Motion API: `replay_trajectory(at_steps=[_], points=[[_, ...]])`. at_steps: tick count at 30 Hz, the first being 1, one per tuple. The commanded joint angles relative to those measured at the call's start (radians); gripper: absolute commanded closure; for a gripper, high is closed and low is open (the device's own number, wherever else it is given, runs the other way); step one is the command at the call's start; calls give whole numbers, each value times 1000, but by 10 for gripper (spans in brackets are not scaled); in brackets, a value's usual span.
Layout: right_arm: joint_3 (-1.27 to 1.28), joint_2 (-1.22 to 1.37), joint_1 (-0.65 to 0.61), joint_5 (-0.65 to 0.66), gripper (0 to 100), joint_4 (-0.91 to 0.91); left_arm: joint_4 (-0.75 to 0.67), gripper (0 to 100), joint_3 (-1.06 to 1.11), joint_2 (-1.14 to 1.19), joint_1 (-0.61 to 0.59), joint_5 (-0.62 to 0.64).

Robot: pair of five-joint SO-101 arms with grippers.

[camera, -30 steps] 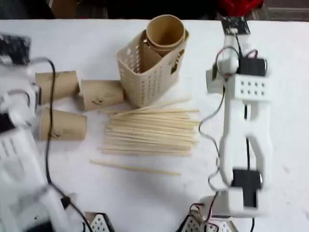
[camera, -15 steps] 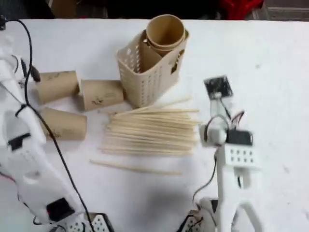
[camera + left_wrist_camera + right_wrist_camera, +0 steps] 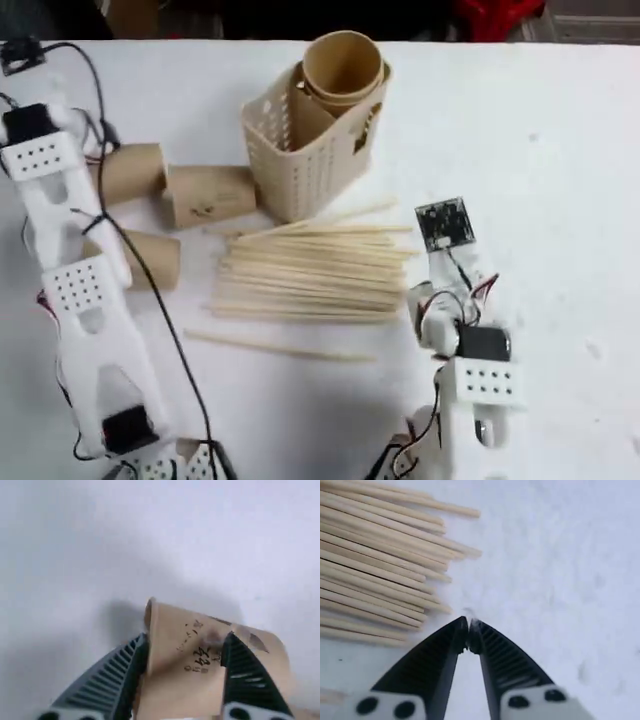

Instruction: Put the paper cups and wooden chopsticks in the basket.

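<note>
While left tool (image 3: pixel 186 639) straddles cup (image 3: pixel 207 667), seemingly unclamped, right tool (image 3: pixel 469 624) closed by chopsticks (image 3: pixel 375 562)

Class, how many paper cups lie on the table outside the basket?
3 cups: one beside the basket, a second left of it, the third nearer the camera, partly under the left arm; more may be hidden.

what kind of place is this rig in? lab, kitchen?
Probably a robot test bench, not a kitchen: plain white table, two arms on it, and staged props: paper cups, chopsticks, a basket.
</note>
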Motion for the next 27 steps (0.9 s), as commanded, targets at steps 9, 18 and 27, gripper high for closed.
replay_trajectory(at_steps=[9,18,27], points=[[66,-36,-5,9,981,-110,31,798,-60,-12,125,49],[75,-39,-5,9,981,-111,29,946,-64,-25,124,6],[75,-39,-5,9,981,-111,84,947,-97,-165,97,-158]])
